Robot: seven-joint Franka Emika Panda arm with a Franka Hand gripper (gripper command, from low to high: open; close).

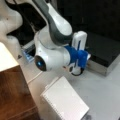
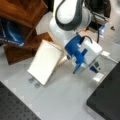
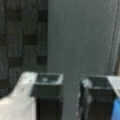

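Pincer (image 3: 71, 100) narrowly parted over grey table (image 3: 80, 37), holding nothing, white notebook (image 2: 46, 61) lying closed nearby

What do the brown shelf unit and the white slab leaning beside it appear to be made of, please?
Shelf unit: probably wood or wood veneer, reddish brown with visible grain streaks and a slight sheen.

White slab: smooth, matt white face with a thin edge; possibly a book or a painted board, the look leaves it open.

The gripper hangs above the grey tabletop, holding nothing.
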